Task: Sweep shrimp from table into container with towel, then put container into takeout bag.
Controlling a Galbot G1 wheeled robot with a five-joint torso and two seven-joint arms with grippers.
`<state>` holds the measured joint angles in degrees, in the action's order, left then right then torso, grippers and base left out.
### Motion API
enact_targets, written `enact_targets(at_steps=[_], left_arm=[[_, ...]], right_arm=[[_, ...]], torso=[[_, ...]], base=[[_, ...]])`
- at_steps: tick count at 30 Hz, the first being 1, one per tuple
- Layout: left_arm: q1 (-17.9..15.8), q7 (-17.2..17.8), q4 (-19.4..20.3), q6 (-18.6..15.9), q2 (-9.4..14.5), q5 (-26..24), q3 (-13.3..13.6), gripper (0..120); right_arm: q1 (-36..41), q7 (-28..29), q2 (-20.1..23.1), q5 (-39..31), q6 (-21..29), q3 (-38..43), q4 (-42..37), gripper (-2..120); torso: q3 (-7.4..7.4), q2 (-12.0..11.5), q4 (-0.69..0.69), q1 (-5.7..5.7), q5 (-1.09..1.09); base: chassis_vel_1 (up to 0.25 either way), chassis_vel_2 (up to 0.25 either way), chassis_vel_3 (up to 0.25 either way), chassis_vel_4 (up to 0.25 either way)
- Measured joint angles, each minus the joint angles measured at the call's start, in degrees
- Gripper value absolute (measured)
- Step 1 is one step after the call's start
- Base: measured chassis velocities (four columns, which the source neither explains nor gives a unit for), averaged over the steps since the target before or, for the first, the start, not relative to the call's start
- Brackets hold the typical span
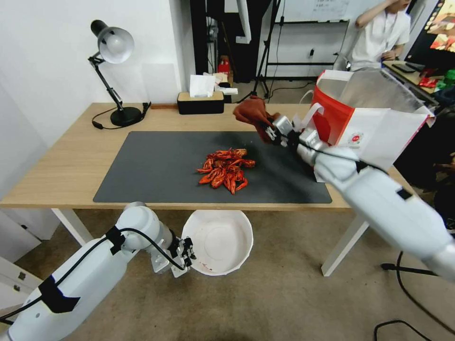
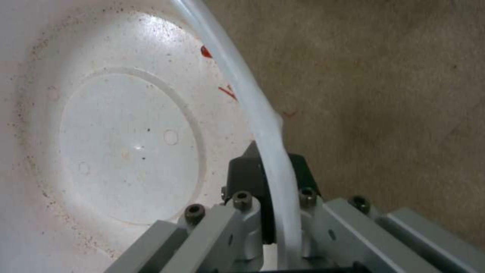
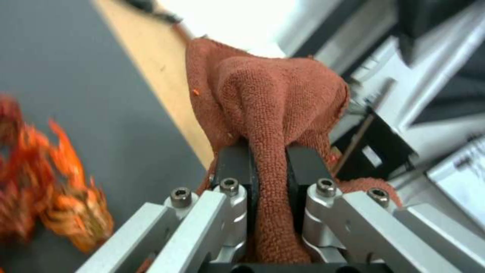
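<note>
nearest the robot, the left gripper [image 1: 187,258] is clamped on the rim of the round, deep white plastic container [image 1: 219,240], held below the near edge of the long light wood table [image 1: 71,166] and above the beige carpet floor [image 1: 284,303]; in the left wrist view the fingers [image 2: 263,178] pinch the container [image 2: 126,144] wall from both sides, and its inside shows only small red flecks. on the large dark grey mat [image 1: 151,166] lies the heap of small bright red-orange shrimp [image 1: 226,173], near the mat's middle and just behind the container. beyond the heap and to its right, the right gripper [image 1: 269,131] hangs above the mat's far edge with its fingers [image 3: 237,167] closed on a bunched fold of the soft rust-red towel [image 3: 273,113], which is clear of the shrimp [image 3: 45,178]. just beside that arm, at the table's right end, stands the boxy red and white paper takeout bag [image 1: 374,118], open at the top, silver lining showing. at the far edge sit a black tissue box [image 1: 200,102] and a black desk lamp [image 1: 113,71].
</note>
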<state>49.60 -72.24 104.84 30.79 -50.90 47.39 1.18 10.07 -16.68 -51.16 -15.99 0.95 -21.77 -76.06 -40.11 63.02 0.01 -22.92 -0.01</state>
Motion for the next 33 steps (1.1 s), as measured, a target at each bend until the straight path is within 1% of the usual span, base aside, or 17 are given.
enact_targets(at_steps=[1, 3, 7, 9, 10, 12, 13, 16, 17, 19, 21, 22, 24, 26, 27, 30, 33], left_arm=[[0.00, 0.00, 0.00, 0.00, 0.00, 0.00, 0.00, 0], [-0.13, 0.01, -0.07, 0.02, -0.20, 0.46, 0.10, 0], [-0.64, -0.01, -0.31, 0.04, -0.37, 1.25, 0.65, 0], [-2.02, -0.66, -1.19, 0.02, -0.41, 1.97, 2.16, 0], [-2.02, -0.66, -1.19, 0.02, -0.41, 1.97, 2.16, 0], [-3.51, -2.23, -2.15, -0.11, -0.41, 2.47, 3.84, 0], [-3.51, -2.23, -2.15, -0.11, -0.41, 2.47, 3.84, 0], [-4.87, -3.51, -4.21, -0.39, -0.88, 2.71, 5.75, 0], [-4.87, -3.51, -4.21, -0.39, -0.88, 2.71, 5.75, 0], [-5.61, -3.83, -5.96, -0.55, -1.50, 2.76, 6.24, 0], [-5.95, -3.89, -6.37, -0.75, -1.61, 2.65, 6.39, 0], [-7.16, -4.29, -7.22, -1.43, -1.75, 2.02, 6.86, 0], [-7.65, -4.60, -7.54, -1.63, -1.80, 1.60, 7.09, 0], [-9.68, -5.64, -8.63, -2.19, -1.91, 0.60, 8.17, 0], [-9.68, -5.64, -8.63, -2.19, -1.91, 0.60, 8.17, 0], [-11.28, -6.55, -8.75, -2.94, -1.99, -0.62, 8.99, 0], [-11.63, -6.73, -8.46, -3.25, -2.05, -1.23, 9.13, 0]], right_arm=[[0.00, 0.00, 0.00, 0.00, 0.00, 0.00, 0.00, 7], [-2.57, -2.06, -1.64, 3.18, -1.78, -2.44, 3.23, 7], [-2.83, -2.30, -3.12, 3.95, -2.52, -3.62, 5.06, 7], [-1.67, -1.74, -4.73, 4.06, -3.08, -3.90, 6.84, 7], [-1.67, -1.74, -4.73, 4.06, -3.08, -3.90, 6.84, 7], [-0.09, -1.11, -5.35, 4.11, -3.31, -3.92, 8.18, 7], [-0.09, -1.11, -5.35, 4.11, -3.31, -3.92, 8.18, 7], [2.29, 0.05, -5.93, 3.85, -3.36, -3.00, 8.49, 7], [2.29, 0.05, -5.93, 3.85, -3.36, -3.00, 8.49, 7], [3.20, 0.58, -6.03, 3.66, -3.36, -2.43, 8.23, 7], [3.34, 0.71, -6.01, 3.58, -3.36, -2.25, 8.12, 7], [3.56, 1.06, -5.98, 3.16, -3.36, -1.95, 8.05, 7], [3.65, 1.23, -5.96, 2.82, -3.35, -1.87, 8.04, 7], [3.97, 2.01, -5.92, 1.39, -1.78, -1.71, 7.99, 7], [3.97, 2.01, -5.92, 1.39, -1.78, -1.71, 7.99, 7], [4.65, 2.36, -5.95, 0.69, 0.27, -1.62, 8.30, 7], [4.97, 2.33, -5.90, 0.55, 0.91, -1.62, 8.32, 7]], torso=[[0.00, 0.00, 0.00, 0.00, 0.00], [0.01, 0.00, 0.00, 0.00, 0.00], [0.00, 0.00, 0.00, 0.00, 0.02], [0.00, 0.00, 0.01, 0.00, 0.01], [0.00, 0.00, 0.01, 0.00, 0.01], [0.00, 0.00, -0.02, 0.00, 0.01], [0.00, 0.00, -0.02, 0.00, 0.01], [0.00, 0.00, -0.03, -0.01, 0.01], [0.00, 0.00, -0.03, -0.01, 0.01], [0.01, 0.00, -0.01, 0.00, 0.01], [0.01, 0.00, 0.00, 0.01, -0.01], [0.01, 0.00, 0.00, 0.01, 0.01], [0.01, 0.00, 0.00, 0.01, 0.02], [0.01, 0.00, -0.02, 0.00, 0.00], [0.01, 0.00, -0.02, 0.00, 0.00], [0.01, 0.00, -0.02, 0.01, 0.01], [0.01, 0.00, -0.01, 0.01, 0.02]], base=[[0.000, 0.000, 0.000, 0.000], [0.000, 0.000, 0.000, 0.000], [0.000, 0.000, 0.000, 0.000], [0.000, 0.000, 0.000, 0.000], [0.000, 0.000, 0.000, 0.000], [0.000, 0.000, 0.000, 0.000], [0.000, 0.000, 0.000, 0.000], [0.000, 0.000, 0.000, 0.000], [0.000, 0.000, 0.000, 0.000], [0.000, 0.000, 0.000, 0.000], [0.000, 0.000, 0.000, 0.000], [0.000, 0.000, 0.000, 0.000], [0.000, 0.000, 0.000, 0.000], [0.000, 0.000, 0.000, 0.000], [0.000, 0.000, 0.000, 0.000], [0.000, 0.000, 0.000, 0.000], [0.000, 0.000, 0.000, 0.000]])
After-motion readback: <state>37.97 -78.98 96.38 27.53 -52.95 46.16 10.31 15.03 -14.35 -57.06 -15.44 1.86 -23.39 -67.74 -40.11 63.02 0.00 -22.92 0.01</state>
